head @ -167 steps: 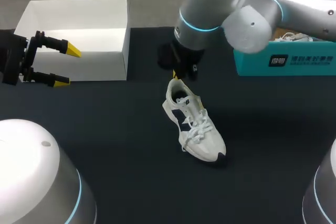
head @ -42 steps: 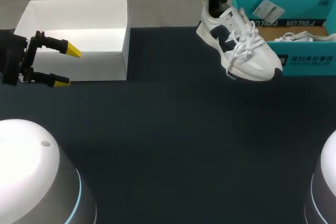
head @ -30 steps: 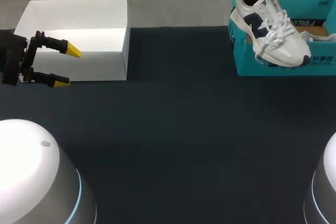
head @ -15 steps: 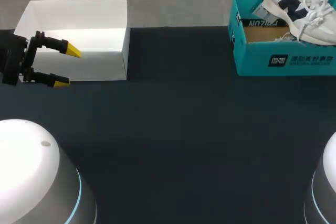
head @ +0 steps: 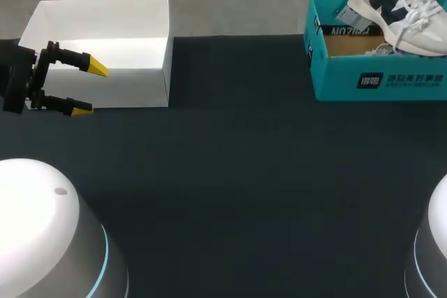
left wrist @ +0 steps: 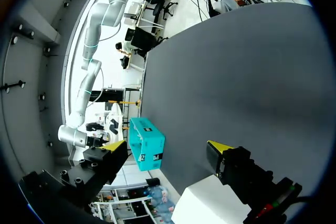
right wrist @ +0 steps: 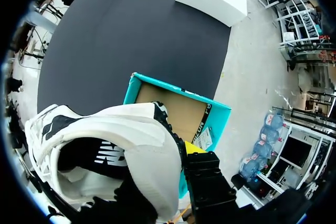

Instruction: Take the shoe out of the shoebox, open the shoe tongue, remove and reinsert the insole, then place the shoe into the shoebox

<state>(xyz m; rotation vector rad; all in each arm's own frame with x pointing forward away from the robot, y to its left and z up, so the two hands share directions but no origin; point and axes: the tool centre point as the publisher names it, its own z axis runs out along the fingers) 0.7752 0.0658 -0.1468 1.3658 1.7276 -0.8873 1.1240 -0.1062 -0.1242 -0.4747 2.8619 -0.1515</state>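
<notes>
**Shoe held over open shoebox; left arm idle at the white box**

Right arm: the right pincer (right wrist: pixel 181 153) grips the shoe (head: pixel 397 3) at the heel collar. The right wrist view shows one yellow tip pressed against the outside of the heel. The other finger is hidden behind the shoe's wall.

Shoe: white, with dark side panels and white laces. It hangs heel-high, its toe angled down toward the table's right side. It is over the far part of the teal shoebox (head: pixel 377 78). Contact between the sole and the box rim cannot be determined.

Shoebox: open, at the far right corner of the dark table (head: pixel 230 172). The brown floor of the box is exposed, and a paper tag (head: pixel 351 15) lies against its far wall.

Left arm: the left pincer (head: pixel 89 89) is at the table's left edge, with its fingers spread wide and gripping no object. One tip lies over the white box (head: pixel 98 40) and the other is by its near wall.

The white box is open-topped, at the far left corner, well apart from the shoebox.
</notes>
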